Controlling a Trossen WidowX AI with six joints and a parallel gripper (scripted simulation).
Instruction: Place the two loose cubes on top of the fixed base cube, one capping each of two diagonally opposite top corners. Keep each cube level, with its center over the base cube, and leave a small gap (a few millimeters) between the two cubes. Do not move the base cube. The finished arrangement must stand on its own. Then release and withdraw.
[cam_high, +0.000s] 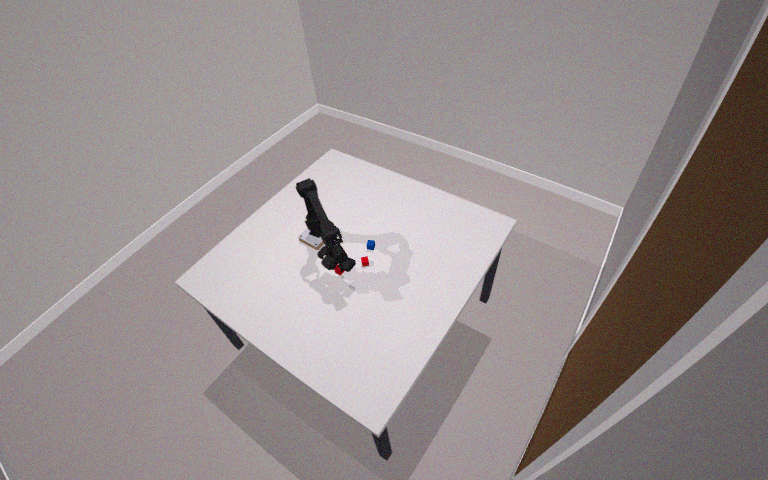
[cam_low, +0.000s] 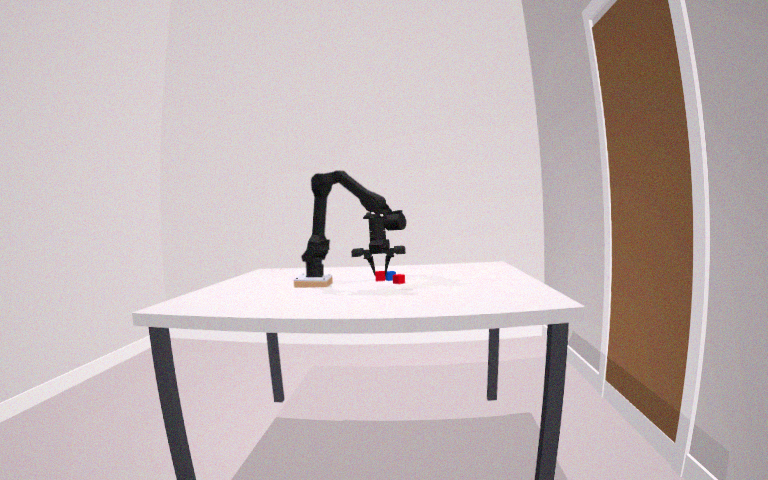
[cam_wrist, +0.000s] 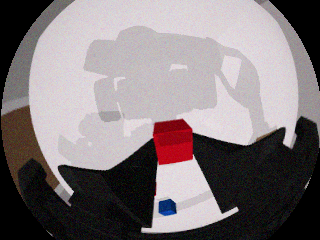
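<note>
My gripper (cam_high: 340, 268) (cam_low: 380, 275) (cam_wrist: 172, 139) is shut on a red cube (cam_high: 339, 271) (cam_low: 380, 276) (cam_wrist: 174, 146). In the exterior view this cube is a little above the table, and it looks roughly level. A second red cube (cam_high: 364, 261) (cam_low: 398, 279) stands on the table near the gripper; the left finger hides all but a sliver of it in the wrist view. A blue cube (cam_high: 370, 244) (cam_low: 390, 275) (cam_wrist: 167, 207) stands on the table beyond the second red cube in the top view. Nothing rests on either standing cube.
The white table (cam_high: 271, 271) (cam_low: 362, 311) bears the arm's mounting board (cam_high: 310, 240) (cam_low: 312, 283), on the far side of the gripper from the two standing cubes. The arm's shadow falls across the table around the cubes.
</note>
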